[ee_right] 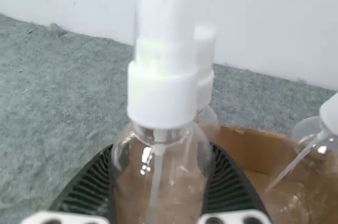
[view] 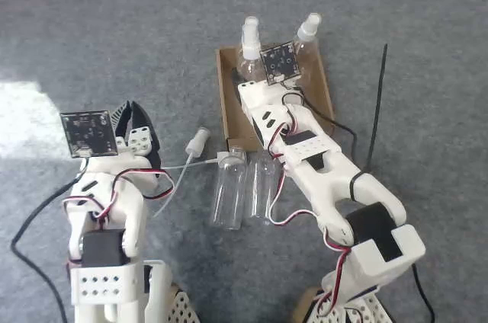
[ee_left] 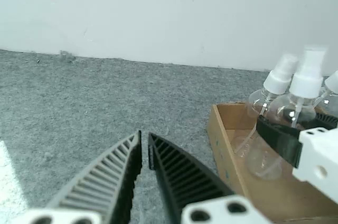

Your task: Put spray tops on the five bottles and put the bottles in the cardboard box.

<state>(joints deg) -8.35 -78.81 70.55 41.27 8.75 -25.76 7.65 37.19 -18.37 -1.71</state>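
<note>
My right gripper [ee_right: 158,184] is shut on a clear bottle [ee_right: 158,155] with a white spray top [ee_right: 161,76], held upright over the cardboard box [view: 223,98]. Two more topped bottles stand in the box, one [ee_right: 205,84] right behind the held bottle and one [ee_right: 317,145] beside it. On the carpet in front of the box lie two topless clear bottles [view: 229,190] [view: 263,182]. A loose spray top [view: 197,143] with its tube lies to their left. My left gripper [ee_left: 145,140] hovers shut and empty above the carpet, left of the box [ee_left: 227,145].
Grey carpet covers the floor up to a white wall [ee_left: 169,12] behind the box. A thin black cable [view: 377,102] runs along the right of the box. Open carpet lies to the left of the left arm.
</note>
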